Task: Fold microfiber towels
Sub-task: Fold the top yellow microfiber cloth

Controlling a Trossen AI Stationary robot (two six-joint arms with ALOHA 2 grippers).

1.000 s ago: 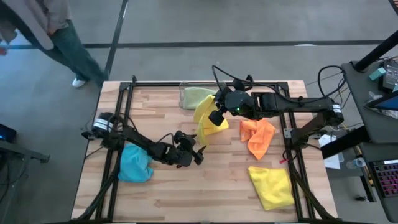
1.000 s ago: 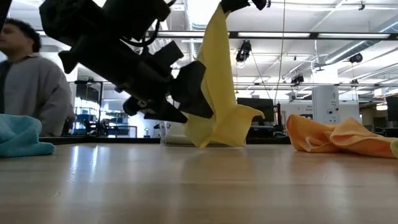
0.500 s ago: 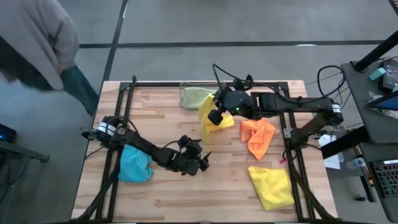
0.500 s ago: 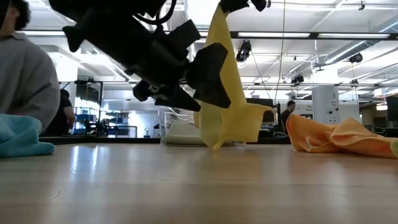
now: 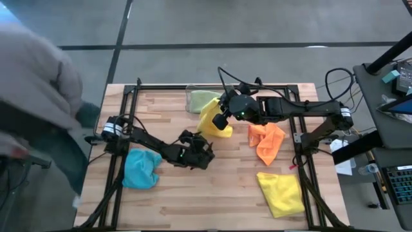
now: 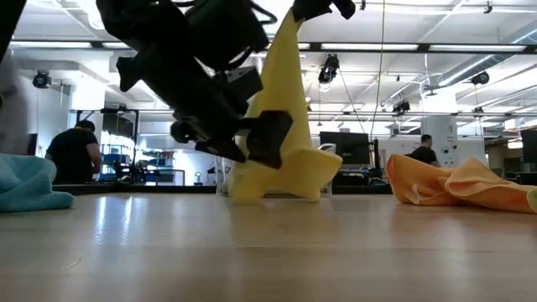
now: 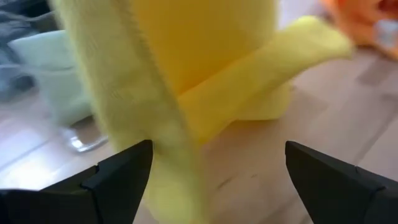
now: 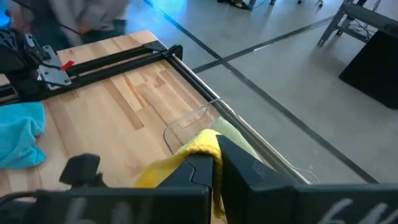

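Below right gripper, pinched shut on its top corner, yellow towel hangs as soft napped cone, hem crumpled on wood table. Left gripper just beside, jaws wide, empty.

Robotics lab / industrial workshop, open-plan. Evidence: butcher-block surface w/ black metal frame bolted on, bare concrete floor w/ dark line markings beyond the right pincer. Low view behind the left pincer: exposed ceiling rails w/ mounted cameras, monitors, white cabinet, people at workstations. Cable-strewn equipment desk further out past the right pincer.
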